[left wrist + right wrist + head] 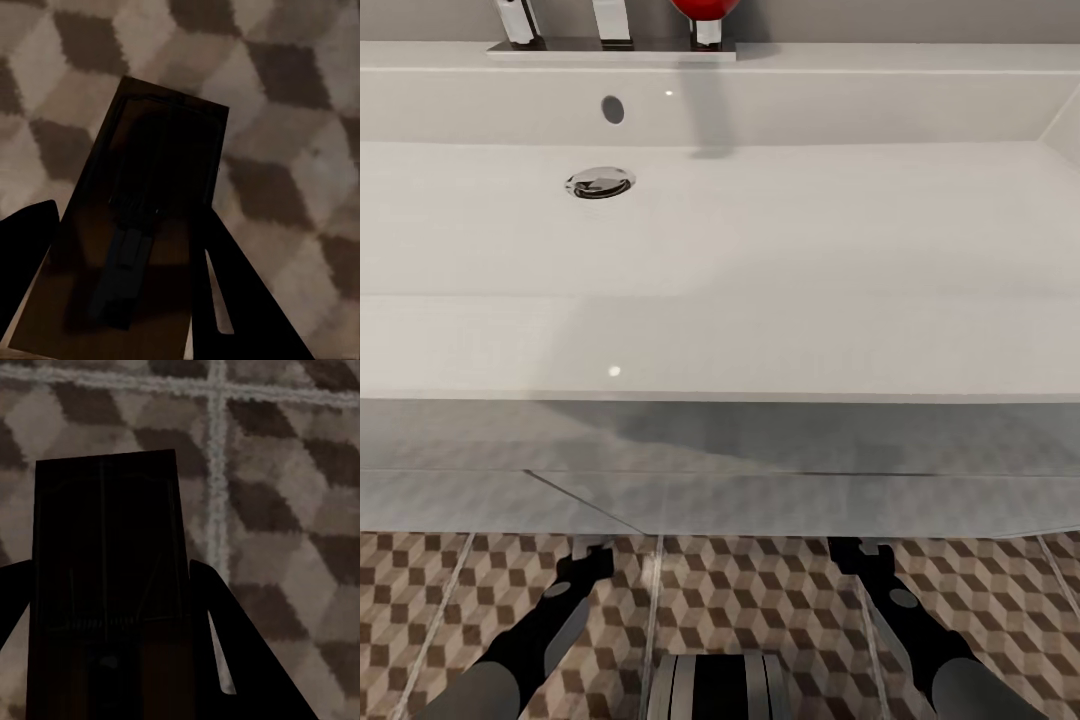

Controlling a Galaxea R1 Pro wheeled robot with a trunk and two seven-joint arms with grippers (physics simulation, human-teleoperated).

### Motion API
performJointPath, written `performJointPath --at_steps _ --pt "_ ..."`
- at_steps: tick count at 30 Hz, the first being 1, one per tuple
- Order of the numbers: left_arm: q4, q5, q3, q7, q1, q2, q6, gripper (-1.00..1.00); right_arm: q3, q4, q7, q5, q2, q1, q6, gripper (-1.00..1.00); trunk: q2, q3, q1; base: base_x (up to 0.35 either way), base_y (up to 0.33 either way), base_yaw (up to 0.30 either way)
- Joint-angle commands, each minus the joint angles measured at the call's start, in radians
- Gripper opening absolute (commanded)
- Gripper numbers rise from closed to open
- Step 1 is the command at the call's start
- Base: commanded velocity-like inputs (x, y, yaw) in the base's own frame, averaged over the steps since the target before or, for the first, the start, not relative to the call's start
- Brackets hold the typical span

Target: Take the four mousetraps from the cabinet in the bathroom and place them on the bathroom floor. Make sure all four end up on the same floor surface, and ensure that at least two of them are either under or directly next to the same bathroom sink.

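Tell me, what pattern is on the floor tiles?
Brown-and-beige 3D cubes on the bathroom floor, clearest in the head view.

The bathroom sink [760,250] is plain white. The bathroom floor [760,600] carries brown-and-beige cubes with pale grout. Both mousetraps [142,247] [105,585] are dark brown.

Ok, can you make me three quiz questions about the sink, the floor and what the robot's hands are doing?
1. Where is the sink?
A. Straight ahead, above the arms
B. Behind the robot
C. On the floor

2. What colours is the floor?
A. Blue and white
B. Brown and beige
C. Plain green

3. What is each tool doing?
A. Hanging open with nothing in it
B. Turning the faucet
C. Holding a mousetrap

Answers: 1 A, the basin spreads over the head view ahead of both arms. 2 B, the tiles show brown and beige cubes. 3 C, the left tool grips a mousetrap, and the right tool grips another trap.
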Motion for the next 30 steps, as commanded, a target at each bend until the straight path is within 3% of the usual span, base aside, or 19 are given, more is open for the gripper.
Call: performJointPath --at_steps 1,11,19,30 --pt "0.004 0.009 -0.009 0.007 0.000 0.002 -0.002 -1.00 0.000 0.001 0.001 -0.002 0.000 0.000 -0.003 -1.00 0.000 -0.001 0.000 0.000 0.000 0.000" --pt "0.017 0.013 -0.014 0.007 0.000 -0.011 -0.003 -1.00 0.000 0.001 0.001 -0.002 0.000 0.000 -0.003 -1.00 0.000 -0.001 0.000 0.000 0.000 0.000" --pt "0.016 0.013 -0.014 0.007 0.000 -0.012 -0.004 -1.00 0.002 0.001 0.001 -0.002 0.001 0.000 -0.003 -1.00 -0.002 -0.031 0.003 0.000 0.000 0.000" --pt "0.005 0.014 -0.013 0.013 0.000 -0.014 -0.006 -1.00 0.002 0.002 0.001 -0.004 0.001 0.000 -0.003 -1.00 -0.002 -0.031 0.003 0.000 0.000 0.000"
